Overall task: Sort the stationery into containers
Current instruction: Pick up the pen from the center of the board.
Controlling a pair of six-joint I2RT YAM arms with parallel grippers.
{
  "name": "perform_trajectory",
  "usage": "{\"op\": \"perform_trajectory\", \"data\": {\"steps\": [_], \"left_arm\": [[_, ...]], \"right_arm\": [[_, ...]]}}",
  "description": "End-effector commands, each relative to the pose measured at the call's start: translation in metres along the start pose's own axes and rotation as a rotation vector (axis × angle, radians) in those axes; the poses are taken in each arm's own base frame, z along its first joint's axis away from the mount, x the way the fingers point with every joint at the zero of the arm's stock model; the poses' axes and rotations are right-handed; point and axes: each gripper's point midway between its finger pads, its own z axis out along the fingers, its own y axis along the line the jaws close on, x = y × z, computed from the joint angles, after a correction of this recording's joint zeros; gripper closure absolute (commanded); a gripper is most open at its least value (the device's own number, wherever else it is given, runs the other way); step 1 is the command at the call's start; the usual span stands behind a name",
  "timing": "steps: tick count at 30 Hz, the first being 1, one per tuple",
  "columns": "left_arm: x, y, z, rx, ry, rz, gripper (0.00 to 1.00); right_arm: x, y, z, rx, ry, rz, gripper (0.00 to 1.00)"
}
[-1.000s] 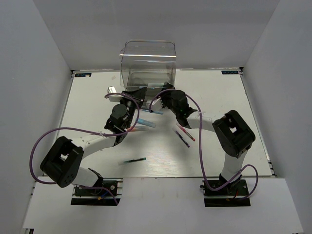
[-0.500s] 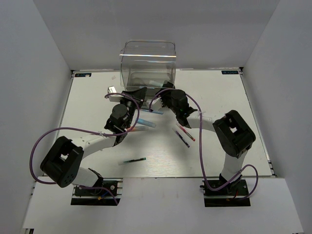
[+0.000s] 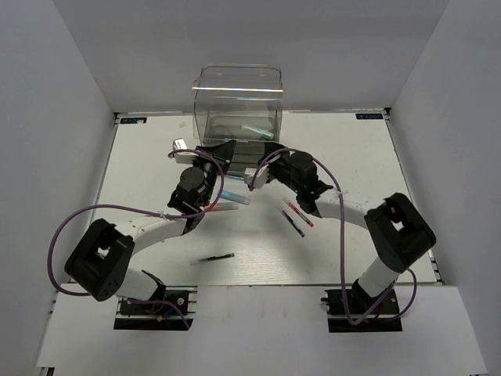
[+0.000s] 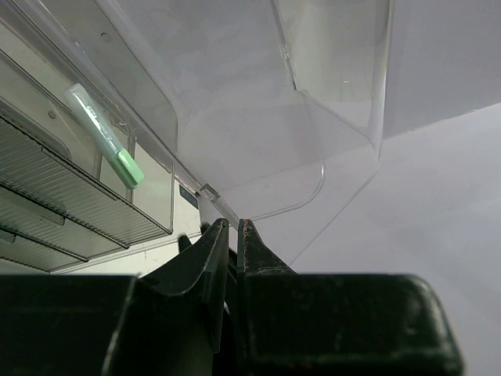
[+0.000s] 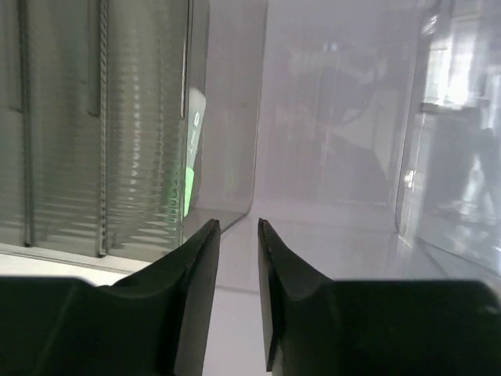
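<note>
The clear smoky drawer unit (image 3: 239, 102) stands at the table's far middle. A mint-green marker (image 3: 252, 129) lies inside it; it also shows in the left wrist view (image 4: 109, 145) and the right wrist view (image 5: 190, 160). My left gripper (image 3: 225, 150) (image 4: 232, 223) is shut on a thin clear edge of a drawer (image 4: 215, 200) at the unit's front. My right gripper (image 3: 271, 151) (image 5: 238, 225) is slightly open and empty, just in front of the unit. A light blue marker (image 3: 235, 198), a red pen (image 3: 302, 213), a dark purple pen (image 3: 293, 224) and a dark green pen (image 3: 216, 257) lie on the table.
White walls close in the table on the left, right and back. Purple cables loop from both arms over the table (image 3: 156, 168). The stacked ribbed drawers (image 4: 55, 196) fill the left of the left wrist view.
The right arm's elbow has swung out to the right and its wrist has shifted right. The mint-green marker now shows plainly inside the unit. The left arm has not moved.
</note>
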Motion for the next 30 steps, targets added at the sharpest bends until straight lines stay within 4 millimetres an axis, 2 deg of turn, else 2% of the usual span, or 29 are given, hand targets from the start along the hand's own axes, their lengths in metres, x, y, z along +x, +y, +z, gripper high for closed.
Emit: {"op": "perform_trajectory", "data": {"steps": [1, 5, 6, 8, 12, 14, 15, 16, 17, 18, 20, 21, 23, 25, 30], "left_arm": [[-0.007, -0.018, -0.001, 0.052, -0.024, -0.024, 1.0], [-0.007, -0.018, -0.001, 0.052, -0.024, -0.024, 1.0], [-0.007, -0.018, -0.001, 0.052, -0.024, -0.024, 1.0], [-0.007, -0.018, -0.001, 0.052, -0.024, -0.024, 1.0], [-0.008, -0.018, -0.003, 0.052, -0.024, -0.033, 1.0], [-0.008, -0.018, -0.003, 0.052, -0.024, -0.033, 1.0], [-0.008, -0.018, -0.003, 0.052, -0.024, -0.033, 1.0], [-0.007, -0.019, -0.004, 0.056, -0.016, -0.033, 1.0], [-0.007, -0.019, -0.004, 0.056, -0.016, -0.033, 1.0], [-0.007, -0.019, -0.004, 0.056, -0.016, -0.033, 1.0], [-0.007, -0.019, -0.004, 0.056, -0.016, -0.033, 1.0], [-0.007, -0.019, -0.004, 0.056, -0.016, -0.033, 1.0], [-0.007, -0.019, -0.004, 0.056, -0.016, -0.033, 1.0], [-0.007, -0.019, -0.004, 0.056, -0.016, -0.033, 1.0], [-0.007, -0.019, -0.004, 0.056, -0.016, -0.033, 1.0]], "right_arm": [[-0.031, -0.019, -0.019, 0.073, -0.163, 0.065, 0.7], [-0.047, -0.009, -0.036, 0.056, -0.251, 0.083, 0.76], [-0.05, 0.004, -0.041, 0.016, -0.264, 0.102, 0.78], [-0.056, 0.006, -0.048, -0.003, -0.306, 0.137, 0.81], [-0.067, 0.04, -0.061, -0.182, -0.354, 0.259, 0.83], [-0.076, 0.06, -0.07, -0.3, -0.385, 0.32, 0.79], [-0.081, 0.066, -0.072, -0.335, -0.398, 0.343, 0.72], [-0.082, 0.08, -0.077, -0.426, -0.389, 0.382, 0.67], [-0.089, 0.082, -0.08, -0.459, -0.421, 0.401, 0.63], [-0.092, 0.089, -0.081, -0.495, -0.427, 0.423, 0.54], [-0.099, 0.104, -0.087, -0.599, -0.438, 0.489, 0.44], [-0.101, 0.104, -0.086, -0.612, -0.442, 0.502, 0.4], [-0.106, 0.114, -0.087, -0.674, -0.432, 0.569, 0.38], [-0.107, 0.112, -0.084, -0.674, -0.434, 0.599, 0.36], [-0.111, 0.127, -0.072, -0.737, -0.405, 0.701, 0.36]]}}
